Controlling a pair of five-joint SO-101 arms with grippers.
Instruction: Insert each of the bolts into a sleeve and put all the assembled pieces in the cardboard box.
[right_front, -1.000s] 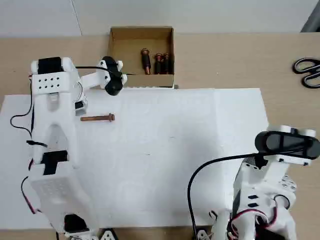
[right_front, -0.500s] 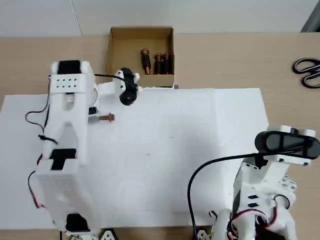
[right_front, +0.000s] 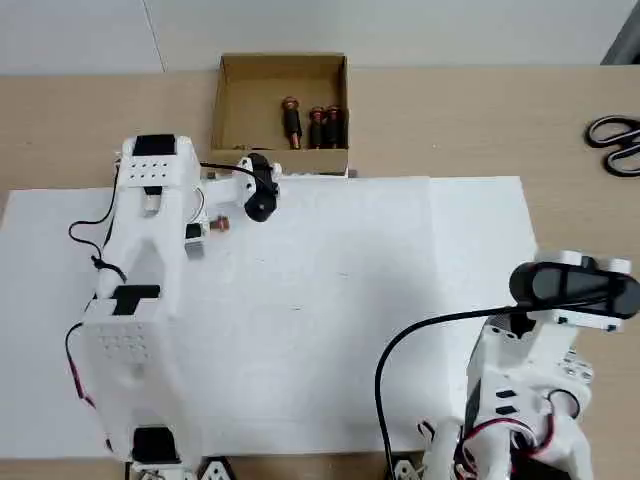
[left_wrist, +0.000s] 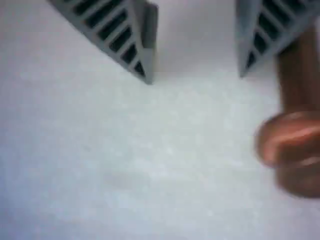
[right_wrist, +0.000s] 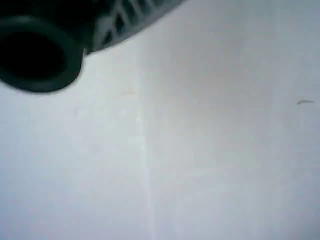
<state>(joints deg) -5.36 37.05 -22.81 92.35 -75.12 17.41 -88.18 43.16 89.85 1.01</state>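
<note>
High view: three assembled pieces (right_front: 317, 126) are seen in the cardboard box (right_front: 250, 110); one bolt (right_front: 218, 224) is left bare on the white sheet (right_front: 400, 300), just beside the left gripper (left_wrist: 195, 75), held spread

No legible text, label, number or sign on any visible surface
</note>
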